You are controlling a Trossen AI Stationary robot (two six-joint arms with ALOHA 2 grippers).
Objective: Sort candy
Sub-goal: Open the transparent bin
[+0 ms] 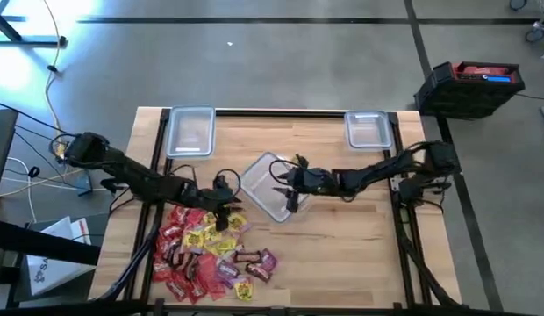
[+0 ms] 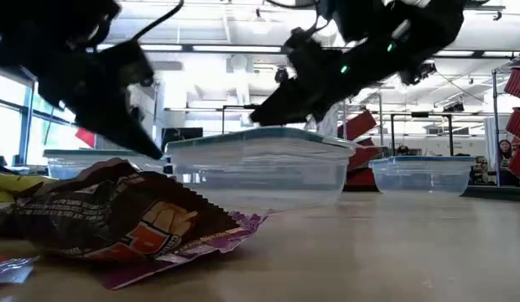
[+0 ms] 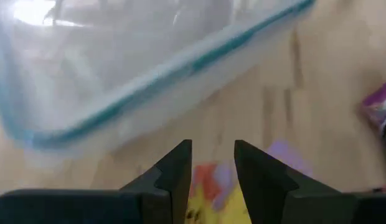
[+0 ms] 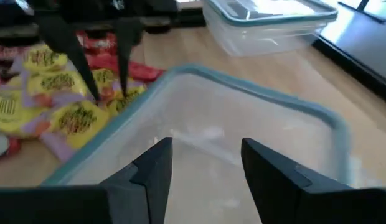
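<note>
So the candy point(image 1: 209, 252) is all dumped in one pile on the near-left part of the table point(image 1: 342, 254), red, yellow and purple packets mixed together. The left gripper point(image 1: 223, 211) hangs right over the pile's far edge, fingers slightly apart with nothing between them. Just right of that sits a clear container point(image 1: 270, 186), turned at an angle mid-table, and the right gripper point(image 1: 288, 198) is over its open top, fingers spread fairly wide, empty too. Two more clear tubs point(image 1: 189, 130) sit along the far edge.
</note>
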